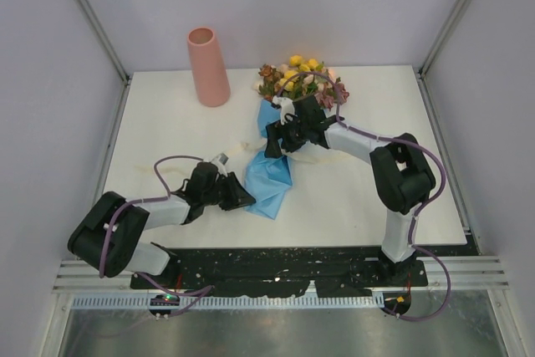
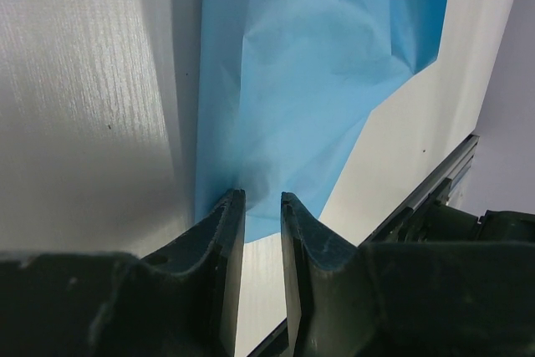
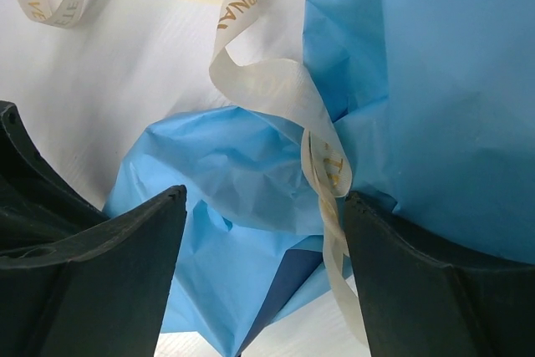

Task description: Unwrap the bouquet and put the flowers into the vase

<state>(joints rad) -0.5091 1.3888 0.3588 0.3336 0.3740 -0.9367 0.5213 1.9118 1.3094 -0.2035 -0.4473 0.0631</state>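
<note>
The bouquet [image 1: 272, 175] lies mid-bench [image 1: 167, 123], its flowers [image 1: 303, 79] at the far end and the blue paper [image 2: 318, 64] trailing toward the near side. The vase [image 1: 208, 66] stands upright at far left, well apart. The right hand [image 3: 266, 196] gapes wide over the cream ribbon [image 3: 276, 89]. The left hand [image 2: 261, 198] is narrow at the paper's edge; I cannot tell if it pinches it.

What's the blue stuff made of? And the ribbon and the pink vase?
Blue wrap: thin matte paper, probably tissue; it holds soft creases and crumples.
Ribbon: cream fabric or satin-like tape, slightly shiny, curling, with gold printed letters.
Vase: matte salmon pink, maybe ceramic or plastic; too far to tell.
</note>
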